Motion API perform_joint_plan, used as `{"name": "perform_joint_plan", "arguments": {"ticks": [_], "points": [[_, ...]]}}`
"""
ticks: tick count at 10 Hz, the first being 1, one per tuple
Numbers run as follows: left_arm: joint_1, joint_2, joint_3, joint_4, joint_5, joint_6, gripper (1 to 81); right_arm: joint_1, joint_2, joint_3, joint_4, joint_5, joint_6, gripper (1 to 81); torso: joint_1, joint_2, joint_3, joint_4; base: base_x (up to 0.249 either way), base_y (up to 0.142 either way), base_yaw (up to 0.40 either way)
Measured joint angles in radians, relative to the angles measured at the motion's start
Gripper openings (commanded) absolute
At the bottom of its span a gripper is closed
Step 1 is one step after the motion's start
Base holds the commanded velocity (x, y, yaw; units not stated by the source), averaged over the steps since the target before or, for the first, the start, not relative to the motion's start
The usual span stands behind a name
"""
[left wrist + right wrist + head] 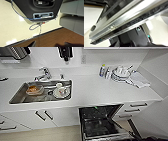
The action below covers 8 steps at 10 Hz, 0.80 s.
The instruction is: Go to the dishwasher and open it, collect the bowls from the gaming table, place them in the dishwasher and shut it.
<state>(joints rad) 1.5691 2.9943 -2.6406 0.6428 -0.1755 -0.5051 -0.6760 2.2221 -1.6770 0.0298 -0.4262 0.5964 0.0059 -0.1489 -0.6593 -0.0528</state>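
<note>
Dishwasher (100,122) sits under the white counter (100,89), right of the white cabinet doors (42,117) and left of a stack of drawers (136,108), and from my head camera I see it standing open, the door dropped down toward me and the dark inside with its wire rack (100,128) showing. On the counter above it, a little to the right, I see a pile of dishes (121,73) with a cloth (140,80) beside it and a bottle (102,70) just to its left. Farther left is the steel sink (17,95), holding an orange-brown dish (33,89) and a white dish (61,92), with the tap (45,73) behind it. My right wrist camera looks closely along the brushed metal edge of the open door (125,21), with pale floor on both sides. My left wrist camera shows cream floor (11,27), a strip of dark wood floor (52,37) and grey cushions (73,21). For both pincers, left and right, I cannot tell whether they are spread or pressed together.
</note>
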Motion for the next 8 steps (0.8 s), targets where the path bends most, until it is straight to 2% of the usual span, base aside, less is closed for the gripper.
{"name": "perform_joint_plan", "arguments": {"ticks": [2, 4, 8], "points": [[0.0, -0.009, -0.005, -0.003, 0.001, 0.0, 81.1, -0.102, -0.014, 0.014, 0.0, -0.003, -0.001, 81.1, 0.008, -0.016, 0.0, 0.0, 0.0, 0.0, 0.0], [-0.001, -0.011, -0.005, -0.003, 0.003, 0.0, 81.1, -0.221, -0.024, 0.013, -0.001, 0.001, -0.009, 81.1, 0.045, -0.078, 0.0, 0.0, 0.0, 0.0, 0.0], [-0.003, -0.011, -0.007, -0.003, 0.004, 0.0, 81.1, -0.395, 0.041, -0.046, -0.003, 0.079, -0.021, 81.1, 0.138, -0.229, 0.001, 0.0, 0.0, 0.0, 0.0]]}}
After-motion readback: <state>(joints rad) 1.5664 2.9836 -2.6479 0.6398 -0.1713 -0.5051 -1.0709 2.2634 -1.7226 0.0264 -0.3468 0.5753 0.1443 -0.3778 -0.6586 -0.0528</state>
